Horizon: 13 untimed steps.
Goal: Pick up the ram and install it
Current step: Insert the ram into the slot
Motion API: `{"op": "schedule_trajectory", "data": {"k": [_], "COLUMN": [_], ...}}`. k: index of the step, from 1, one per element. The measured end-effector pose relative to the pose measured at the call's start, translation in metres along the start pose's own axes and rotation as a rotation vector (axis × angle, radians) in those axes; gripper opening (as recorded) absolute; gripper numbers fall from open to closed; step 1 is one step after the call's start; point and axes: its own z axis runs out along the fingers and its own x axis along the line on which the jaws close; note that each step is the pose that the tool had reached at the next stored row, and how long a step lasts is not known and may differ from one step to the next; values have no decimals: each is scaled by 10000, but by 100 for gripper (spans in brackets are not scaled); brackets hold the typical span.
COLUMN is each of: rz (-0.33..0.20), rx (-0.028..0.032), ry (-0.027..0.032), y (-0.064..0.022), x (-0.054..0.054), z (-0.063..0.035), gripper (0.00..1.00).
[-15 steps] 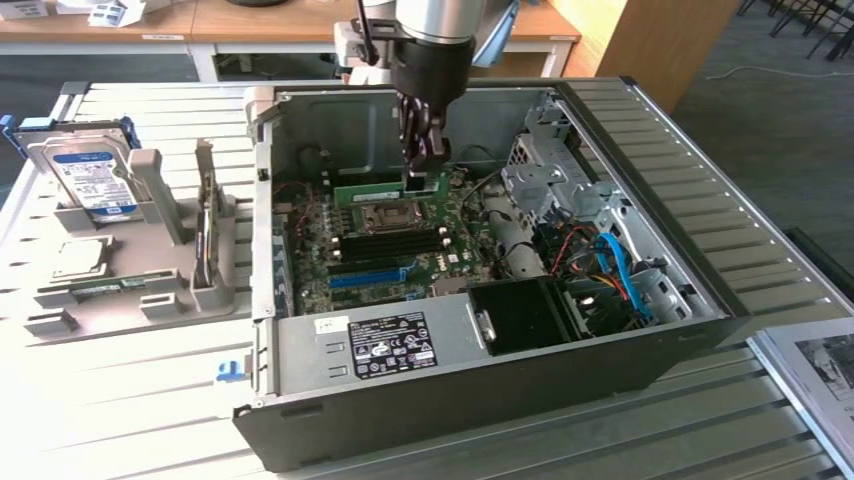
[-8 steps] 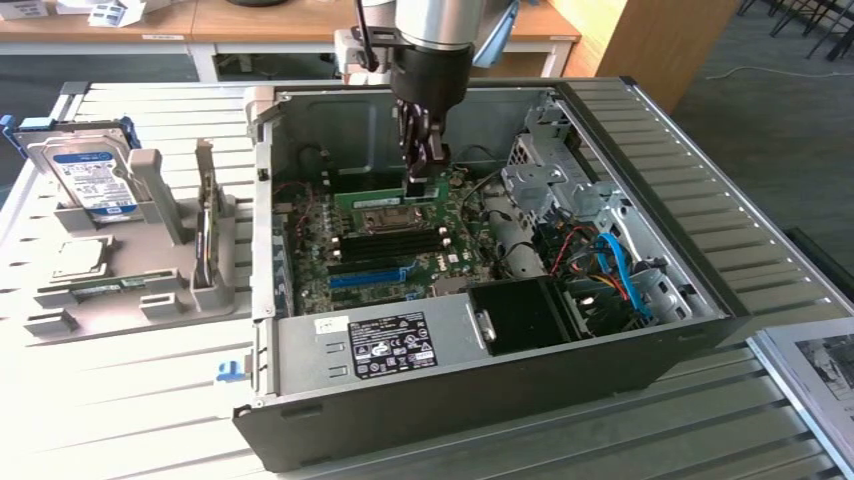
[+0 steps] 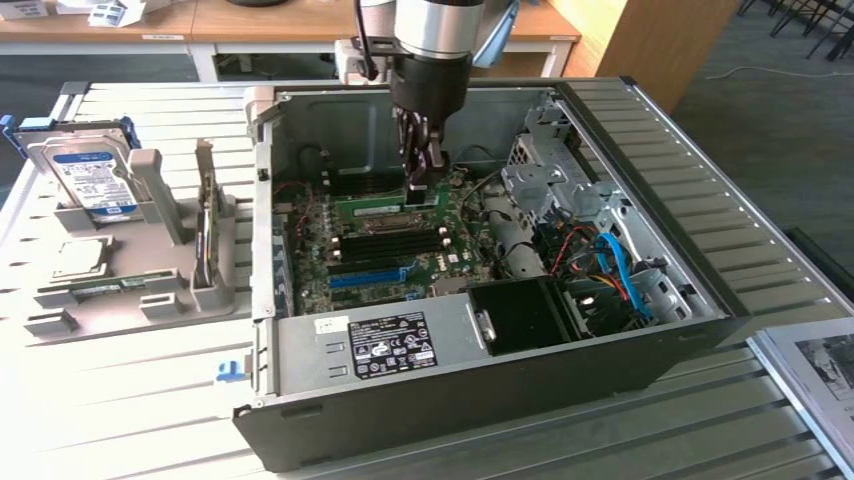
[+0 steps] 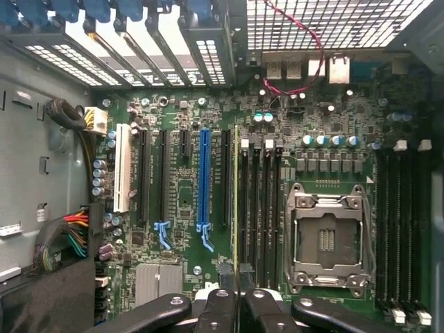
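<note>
The bench (image 3: 134, 400) carries an open PC case (image 3: 534, 390) lying on its side; at the exterior view's left sits a grey holder (image 3: 120, 300) w/ the hard drive (image 3: 87, 180) upright in it and the CPU chip (image 3: 80, 260) flat beside it, both well apart from my work. Inside the case the mobo (image 4: 180, 187) faces up; PSU (image 3: 387, 345) along the near wall; empty CPU socket (image 4: 326, 239) off to one side of the memory slots (image 4: 262, 208); blue expansion slot (image 4: 203, 180) on the other side.

Pick-up looks done; I'm in the install step. The ram (image 3: 380, 207) is in my gripper (image 3: 424, 188), jaws narrow and pinched on its top edge near one end; the stick hangs level over the mobo. In the wrist view the ram (image 4: 236, 201) shows edge-on as a thin line running away from my gripper (image 4: 239, 295), parallel to the memory slots and at the edge of that bank, just beside the outermost one; can't tell if its bottom edge touches a slot yet or hovers above.

My judgement: seating calls for the edge lined up square w/ one slot, notch matched, end latches open, then a straight push down; any tilt or sideways offset risks jamming on the slot wall or flexing the board.
</note>
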Motion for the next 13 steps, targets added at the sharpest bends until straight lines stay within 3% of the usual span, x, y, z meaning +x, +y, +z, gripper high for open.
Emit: {"op": "schedule_trajectory", "data": {"k": [13], "rz": [14], "rx": [-1], "ry": [336], "y": [-6], "x": [-16], "z": [136], "gripper": [12]}}
